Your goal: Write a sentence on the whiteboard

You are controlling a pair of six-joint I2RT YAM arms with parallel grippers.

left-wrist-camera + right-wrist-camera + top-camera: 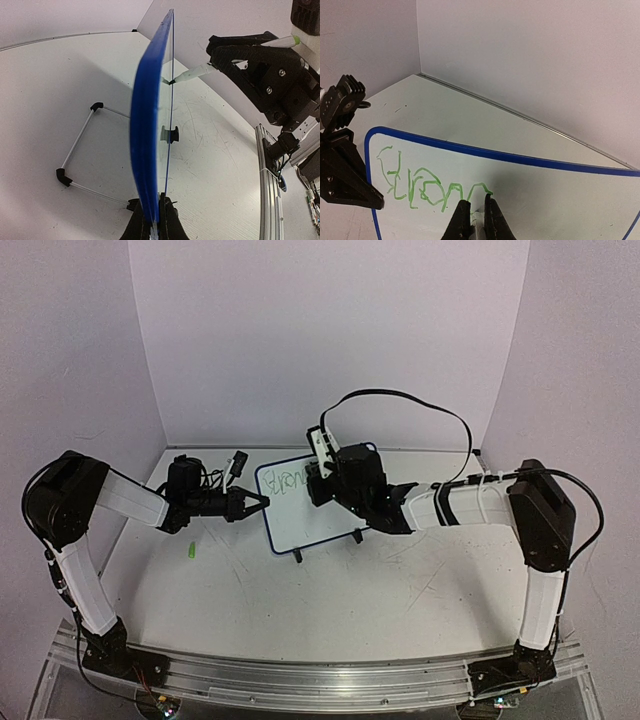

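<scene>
The whiteboard [312, 518] stands upright on the table with a blue frame; it also shows in the right wrist view [560, 200] and edge-on in the left wrist view [146, 125]. One line of green lettering [420, 182] runs across its upper left [290, 480]. My left gripper [258, 504] is shut on the board's left edge [155, 217]. My right gripper [318, 485] is shut on a white marker pen [192, 74], whose tip touches the board at the end of the lettering. Its fingers [463, 220] hide most of the pen.
A small green cap [189, 552] lies on the table left of the board. A wire stand [75, 155] lies behind the board. A clip foot [171, 134] sits at its base. A black item [238, 462] lies at the back. Walls enclose three sides.
</scene>
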